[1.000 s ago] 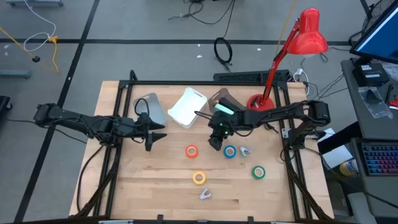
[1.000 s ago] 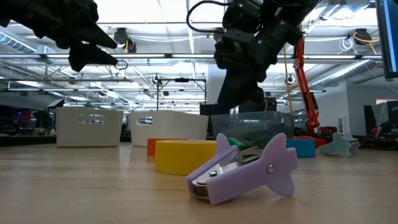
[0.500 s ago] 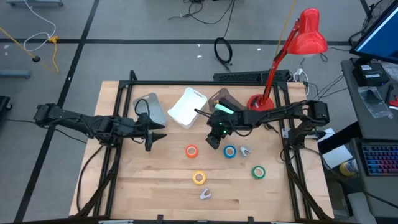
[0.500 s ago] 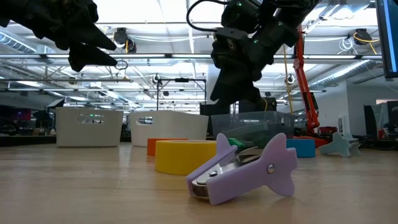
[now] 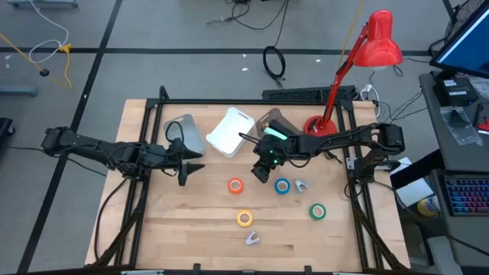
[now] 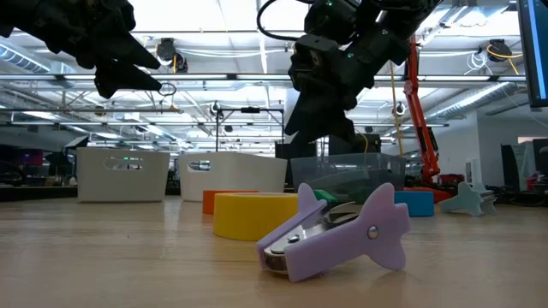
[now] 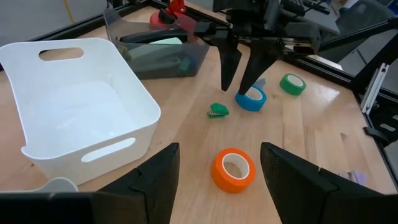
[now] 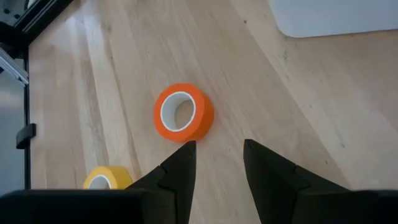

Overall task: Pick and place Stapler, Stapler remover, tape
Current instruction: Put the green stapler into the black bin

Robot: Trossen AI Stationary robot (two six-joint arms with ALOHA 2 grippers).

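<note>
My right gripper (image 5: 263, 174) hangs open above the table between the orange tape (image 5: 235, 185) and the blue tape (image 5: 282, 186), touching nothing. Its wrist view shows the orange tape (image 8: 182, 112) flat on the wood ahead of its fingers, with the yellow tape (image 8: 106, 179) by the left finger. A small green item (image 7: 217, 111) lies under it. The yellow tape (image 5: 244, 218), the green tape (image 5: 317, 211) and a purple stapler remover (image 5: 252, 238) lie nearer the near edge. A pale remover (image 5: 300, 186) lies beside the blue roll. My left gripper (image 5: 191, 169) waits open at the left, raised.
A white bin (image 5: 231, 131), a grey bin (image 5: 186, 134) and a clear container (image 5: 275, 122) that looks empty stand along the far side. A red desk lamp (image 5: 321, 122) stands at the far right corner. Bare wood lies between the two grippers.
My right gripper has risen slightly and drifted a little toward the table's left, still open. The tapes and removers lie where they were.
</note>
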